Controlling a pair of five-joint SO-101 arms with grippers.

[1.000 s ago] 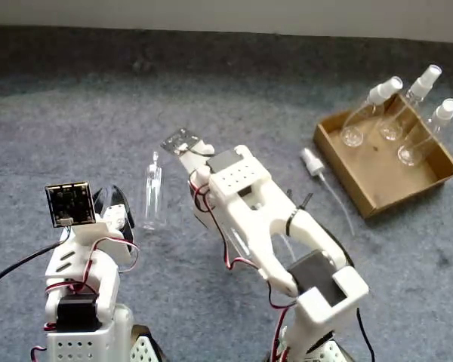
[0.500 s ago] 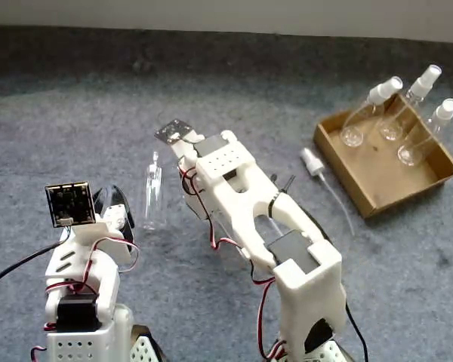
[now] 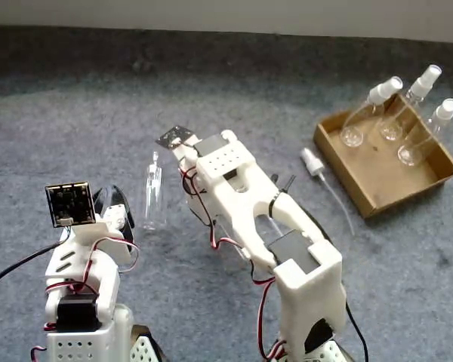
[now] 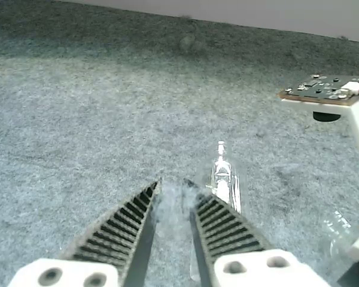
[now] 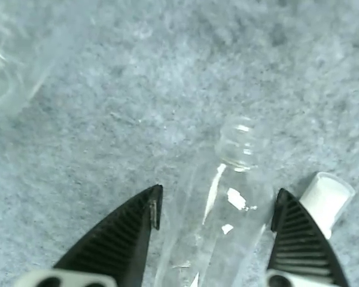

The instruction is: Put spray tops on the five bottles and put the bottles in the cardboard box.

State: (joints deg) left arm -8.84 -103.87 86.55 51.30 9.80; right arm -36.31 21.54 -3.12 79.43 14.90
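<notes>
Grey carpet-like cloth covers the desk (image 3: 98,113), and a pale wall runs along its far edge. At the far right corner sits the cardboard box (image 3: 374,181), holding 3 capped bottles (image 3: 408,102) that lean side by side with their white spray tops over the box's far rim. Just beside the box's near-left wall, a loose spray top (image 3: 312,161) lies on the cloth, its thin tube trailing toward the robot. The right arm (image 3: 241,188) stretches across the middle of the desk. Its right pincer (image 5: 218,197) is spread wide and straddles an open-necked bottle (image 5: 236,173), which lies lengthwise between the 2 fingers with its bare neck pointing away past the fingertips. I cannot tell whether either finger touches the glass. A white piece (image 5: 326,200), possibly a spray top, lies just outside one finger. The left arm (image 3: 83,256) sits low at the near left of the desk. Its left pincer (image 4: 172,184) is only slightly parted and grips nothing. A second bottle (image 3: 152,194) lies on the cloth between the 2 arms, just beyond and to one side of the left pincer's fingertips and apart from them.
</notes>
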